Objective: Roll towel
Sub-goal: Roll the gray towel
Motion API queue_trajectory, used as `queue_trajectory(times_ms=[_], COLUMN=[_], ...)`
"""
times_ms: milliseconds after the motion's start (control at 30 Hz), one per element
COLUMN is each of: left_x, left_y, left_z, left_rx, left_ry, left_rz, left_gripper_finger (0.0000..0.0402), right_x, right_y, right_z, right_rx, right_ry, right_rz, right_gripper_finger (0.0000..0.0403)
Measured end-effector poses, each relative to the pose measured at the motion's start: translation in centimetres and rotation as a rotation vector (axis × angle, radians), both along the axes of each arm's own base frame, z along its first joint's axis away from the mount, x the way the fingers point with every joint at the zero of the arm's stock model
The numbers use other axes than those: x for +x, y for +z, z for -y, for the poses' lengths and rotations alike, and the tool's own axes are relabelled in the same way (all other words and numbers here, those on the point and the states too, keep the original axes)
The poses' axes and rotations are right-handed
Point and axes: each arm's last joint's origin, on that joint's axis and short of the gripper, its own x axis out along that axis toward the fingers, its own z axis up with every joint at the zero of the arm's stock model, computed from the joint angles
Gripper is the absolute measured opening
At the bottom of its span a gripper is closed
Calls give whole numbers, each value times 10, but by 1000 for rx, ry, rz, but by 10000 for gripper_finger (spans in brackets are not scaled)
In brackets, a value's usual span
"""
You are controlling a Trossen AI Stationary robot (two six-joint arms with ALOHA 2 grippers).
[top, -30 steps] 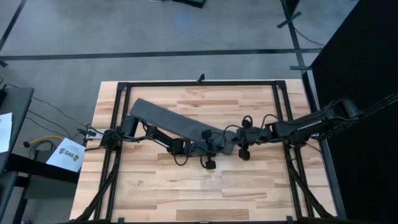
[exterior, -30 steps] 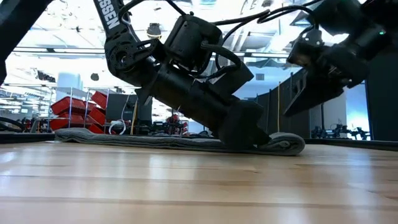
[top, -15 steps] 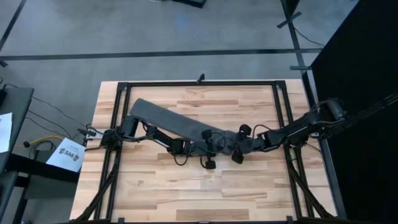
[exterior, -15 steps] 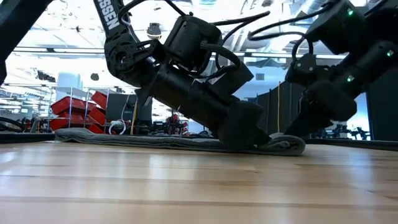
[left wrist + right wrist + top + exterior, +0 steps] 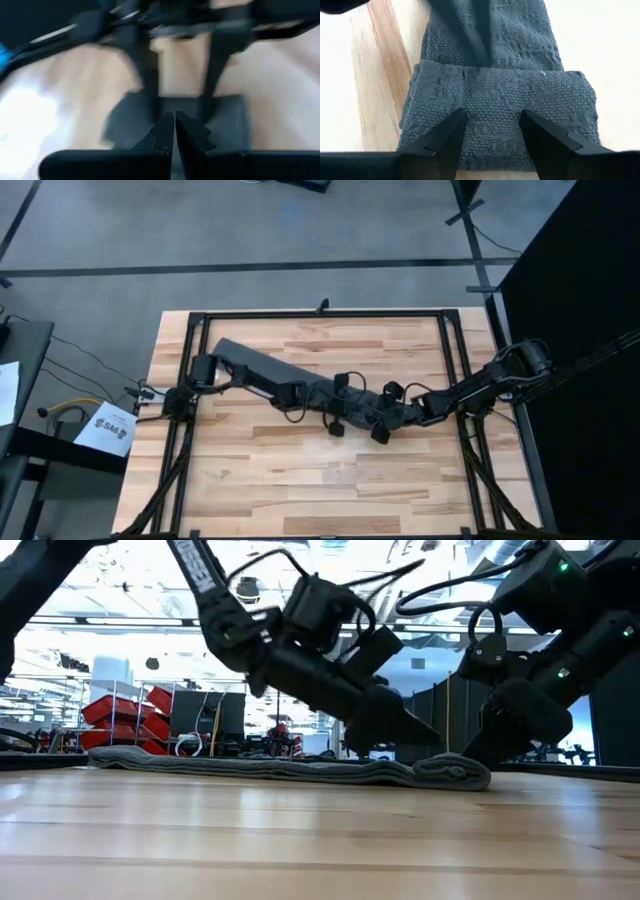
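Note:
The dark grey towel [image 5: 262, 370] lies as a long flat strip slanting from the table's far left toward its middle. Its right end [image 5: 452, 771] is turned over into a thick fold or low roll. My left gripper [image 5: 428, 738] hovers shut just above the strip, beside that fold, touching nothing that I can see. My right gripper [image 5: 492, 122] is open and has come from the table's right onto the folded end [image 5: 500, 95]. My right gripper rests its two spread fingertips [image 5: 454, 125] on top of the towel's folded right end [image 5: 492, 107], slanting down from the table's right. Nothing is pinched between the fingers. The fold lies flat on the table and the rest of the strip lies slack beyond it.
A black metal frame [image 5: 320, 313] runs round the table's edges. Bare wood [image 5: 320, 480] stretches from the towel to the near edge. Both arms meet over the table's middle, close to each other.
My right gripper has come down and toward the table's left, onto the towel's folded end. My left gripper, which was pressed steeply on the towel beside the fold, has lifted off it and tipped flatter. The towel has stayed where it was.

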Motion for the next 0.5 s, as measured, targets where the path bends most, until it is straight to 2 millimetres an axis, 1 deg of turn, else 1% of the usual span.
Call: queue_trajectory(times_ms=[67,133,233,300,400,500], left_x=[-1,2,-2,-2,-4,-4], left_y=[-3,-8,-19,-19,-20,-21], left_z=[-6,-13,-23,-29,-37,-38], left_rx=[-28,-31,-21,-20,-65,-65], left_ry=[-70,-118,-109,-101,-63,-46], left_rz=[-24,-35,-99,-121,-135,-140], left_gripper_finger=[6,6,6,6,6,6], right_x=[0,0,0,0,1,1], right_y=[0,0,0,0,0,0], right_z=[0,0,-1,-1,-1,-1], right_rx=[0,1,4,8,14,16], right_ry=[2,3,5,5,2,3], right_rz=[-1,-4,-2,8,18,19], right_gripper_finger=[189,189,189,189,189,189])
